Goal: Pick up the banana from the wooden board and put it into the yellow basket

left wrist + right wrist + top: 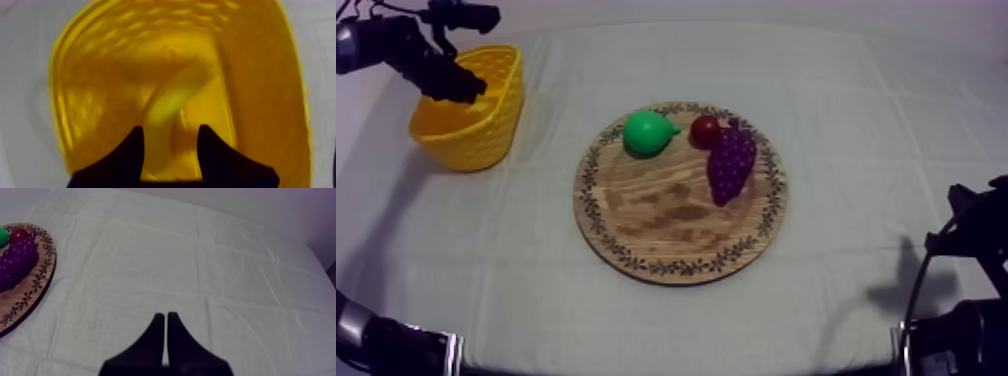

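Yellow against yellow, the banana [167, 107] is hard to pick out. It lies down inside the basket [260, 100], curving up toward the woven wall. Its near end sits between the two black fingers of the left end effector [170, 127], which looks half open. From above, that end effector is dipped over the basket's rim at the far left of the bench [856, 90].

To my eye the job is nearly done, and the risk lies in the lifting away. If the arm lifts before the fingers are clear, the banana comes back out with it. If they stay only half open, the fruit may cling to one finger and drop outside the rim. The end effector also sits close to the basket's wall, and the basket looks light. A sideways pull on the way out could catch the rim and drag or tip it, spilling the banana onto the cloth.

Nothing else seems in harm's way. The pear [648, 132], the small red fruit [705, 130] and the grapes [730, 162] rest on the wooden board [666, 225], well apart from the basket. The right end effector [165, 314] has its fingers pressed together on nothing, over bare cloth beside the board.
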`<action>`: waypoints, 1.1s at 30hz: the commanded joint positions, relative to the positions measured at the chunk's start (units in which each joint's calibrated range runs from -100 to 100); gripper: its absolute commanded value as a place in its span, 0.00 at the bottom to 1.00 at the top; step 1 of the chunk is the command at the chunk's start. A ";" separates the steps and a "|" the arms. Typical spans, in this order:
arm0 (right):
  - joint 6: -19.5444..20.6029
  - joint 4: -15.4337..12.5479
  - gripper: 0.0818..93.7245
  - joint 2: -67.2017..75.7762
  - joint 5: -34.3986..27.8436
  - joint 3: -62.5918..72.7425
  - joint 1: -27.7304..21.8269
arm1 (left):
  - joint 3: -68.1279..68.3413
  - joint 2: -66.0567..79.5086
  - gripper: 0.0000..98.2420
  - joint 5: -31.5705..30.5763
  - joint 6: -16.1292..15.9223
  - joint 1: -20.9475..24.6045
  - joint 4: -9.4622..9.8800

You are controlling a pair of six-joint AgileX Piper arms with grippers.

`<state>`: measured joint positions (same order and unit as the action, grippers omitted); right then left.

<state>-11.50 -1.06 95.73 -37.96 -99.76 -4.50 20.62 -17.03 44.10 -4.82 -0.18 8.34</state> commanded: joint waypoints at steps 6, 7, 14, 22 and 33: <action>0.00 0.01 0.00 0.02 -0.02 -0.02 -0.01 | 13.09 13.48 0.06 -10.10 -2.24 -2.84 -2.56; 0.00 0.01 0.00 0.02 -0.02 -0.02 -0.01 | 16.03 16.16 0.04 -12.37 -2.11 -3.44 -2.72; 0.00 0.01 0.00 0.02 -0.02 -0.02 -0.01 | 33.64 35.42 0.00 -21.42 1.06 -7.19 -3.09; 0.00 0.01 0.00 0.02 -0.02 -0.02 -0.01 | 50.21 55.09 0.00 -24.42 5.29 -7.70 -3.14; 0.00 0.01 0.00 0.02 -0.02 -0.02 -0.01 | 68.76 81.15 0.00 -21.31 6.91 -2.12 -4.93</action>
<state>-11.48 -1.06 95.73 -37.96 -99.76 -4.50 85.48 55.72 22.16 2.54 -3.43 3.92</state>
